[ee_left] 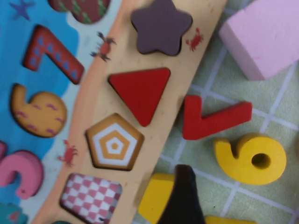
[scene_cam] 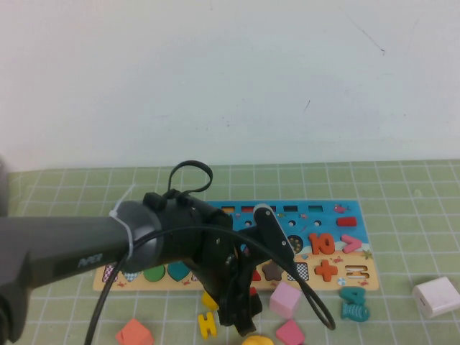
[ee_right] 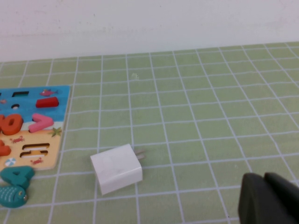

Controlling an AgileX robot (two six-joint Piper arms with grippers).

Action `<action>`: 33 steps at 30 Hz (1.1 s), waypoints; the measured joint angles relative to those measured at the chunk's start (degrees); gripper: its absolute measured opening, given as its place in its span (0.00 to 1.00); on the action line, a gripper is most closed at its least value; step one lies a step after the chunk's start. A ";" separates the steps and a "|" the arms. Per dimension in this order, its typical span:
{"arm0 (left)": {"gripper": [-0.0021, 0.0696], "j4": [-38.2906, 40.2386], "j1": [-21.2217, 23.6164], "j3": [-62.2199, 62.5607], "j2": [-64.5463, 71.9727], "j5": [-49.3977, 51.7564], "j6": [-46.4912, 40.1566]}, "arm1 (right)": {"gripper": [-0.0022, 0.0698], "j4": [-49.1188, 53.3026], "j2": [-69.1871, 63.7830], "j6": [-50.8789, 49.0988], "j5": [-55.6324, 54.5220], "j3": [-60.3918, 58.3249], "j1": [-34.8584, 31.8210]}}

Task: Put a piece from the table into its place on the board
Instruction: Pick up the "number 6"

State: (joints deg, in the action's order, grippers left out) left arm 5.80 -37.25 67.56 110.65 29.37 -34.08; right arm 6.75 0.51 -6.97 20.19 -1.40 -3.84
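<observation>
Task not begun: yellow six (ee_left: 251,158) lies on the mat just off the board (ee_left: 154,140), its hollow (ee_left: 39,112) vacant; left gripper (scene_cam: 241,316) spread above; right gripper (ee_right: 268,198) indeterminate.

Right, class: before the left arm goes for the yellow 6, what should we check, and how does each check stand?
1. Yellow 6 lies free on the mat, nothing on top of it: ok.
2. Six-shaped hollow in the board is empty: ok.
3. Left pincer is centred over the 6: not ok; it hovers at the board's near edge, beside the 6.
4. Room around the 6: not ok; a red angled piece lies close beside it.
5. Right pincer is clear of the board, near the white charger: ok.
</observation>
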 joint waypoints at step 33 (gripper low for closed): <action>0.74 0.11 -0.10 0.14 7.64 -2.70 -0.19 | 0.03 0.00 0.00 0.00 0.00 0.00 0.00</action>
State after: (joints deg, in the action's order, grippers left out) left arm 5.90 -37.35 67.70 118.30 26.67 -34.27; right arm 6.75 0.51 -6.97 20.19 -1.40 -3.84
